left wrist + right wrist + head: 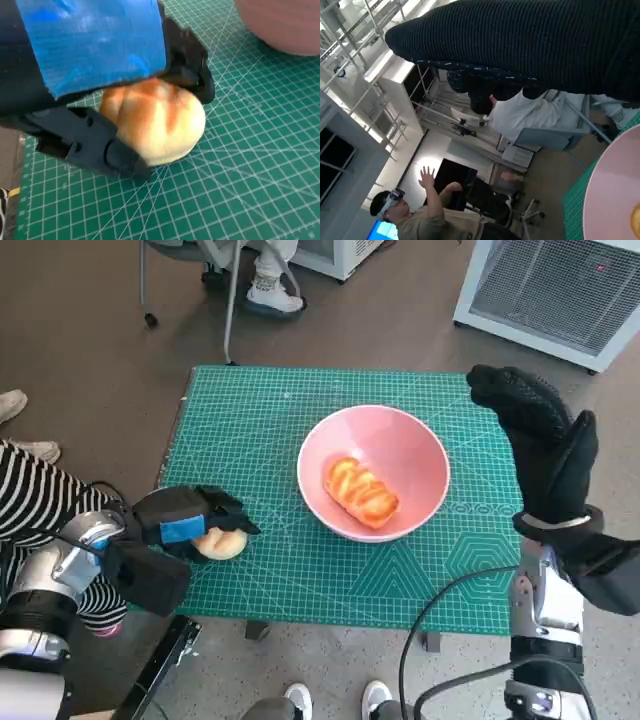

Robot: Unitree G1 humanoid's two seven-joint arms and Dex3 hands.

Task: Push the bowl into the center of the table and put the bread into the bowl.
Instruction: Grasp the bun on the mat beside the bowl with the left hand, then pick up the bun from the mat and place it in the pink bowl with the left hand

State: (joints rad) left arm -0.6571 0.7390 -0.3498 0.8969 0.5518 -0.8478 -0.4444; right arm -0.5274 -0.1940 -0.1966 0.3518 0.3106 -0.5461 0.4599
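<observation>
A pink bowl [410, 455] stands near the middle of the green cutting mat [260, 410] with a glazed bread roll [361, 492] inside it. A second, pale round bread roll [221, 543] lies on the mat near its front left corner. My left hand [190, 520] is over that roll, and in the left wrist view its black fingers [90, 142] close around the roll [160, 120], which still touches the mat. My right hand [540, 435] is raised at the bowl's right, fingers apart, holding nothing. The bowl's rim [615, 195] shows in the right wrist view.
The mat covers the small table; its left edge [172, 440] runs beside my left hand. A person in a striped sleeve [35, 495] sits at the left. Chair legs and a foot [270, 290] lie beyond the table, a white unit [560, 290] at back right. Another person [430, 215] shows in the right wrist view.
</observation>
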